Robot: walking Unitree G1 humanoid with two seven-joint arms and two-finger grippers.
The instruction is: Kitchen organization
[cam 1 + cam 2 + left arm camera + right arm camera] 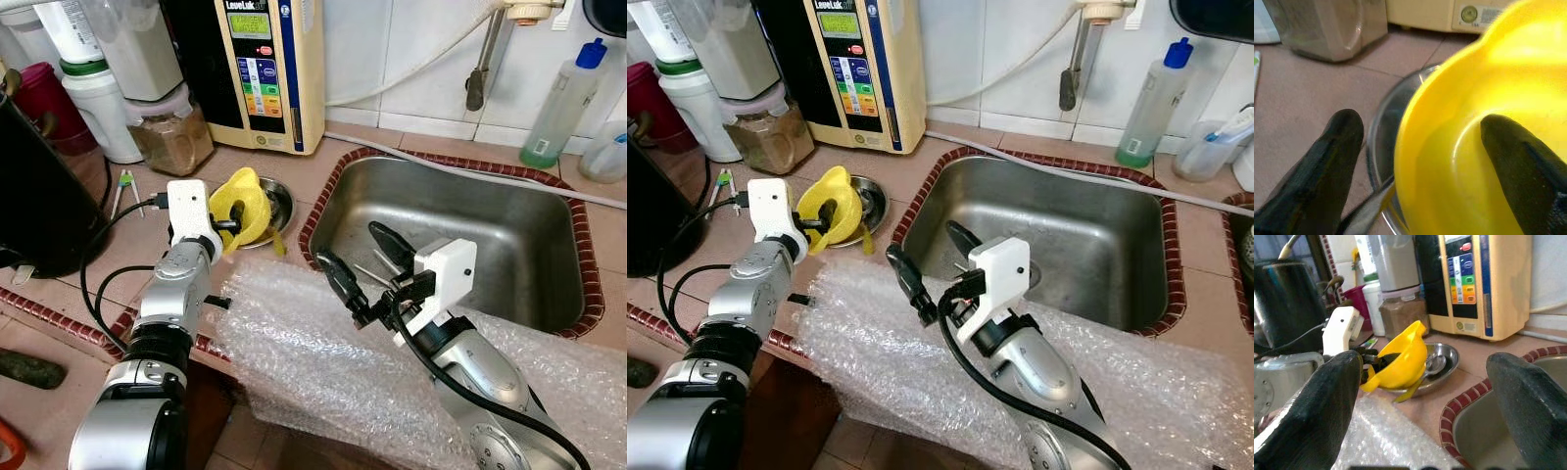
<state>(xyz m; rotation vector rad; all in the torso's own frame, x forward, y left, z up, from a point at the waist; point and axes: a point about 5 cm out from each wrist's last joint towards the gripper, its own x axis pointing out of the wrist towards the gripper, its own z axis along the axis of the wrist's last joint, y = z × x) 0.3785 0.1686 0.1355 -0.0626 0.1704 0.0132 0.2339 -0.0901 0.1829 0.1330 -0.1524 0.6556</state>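
The left end effector (229,221) grips the rim of a yellow bowl (245,204), tilted over a steel dish (279,203) on the tabletop (137,245) beside the sink (460,225). The right end effector (367,262) hovers open over the sink's near edge, well apart from the bowl.

Even, bright light in my head views, sharp. Glare on yellow funnel (1488,98) in my left wrist cam; fingers (1327,166) blurry up close. Soft shadows in sink (509,225).

Sink basin (509,235) open — bubble wrap (323,362) covers its near edge, jars (171,137) possibly crowd left.
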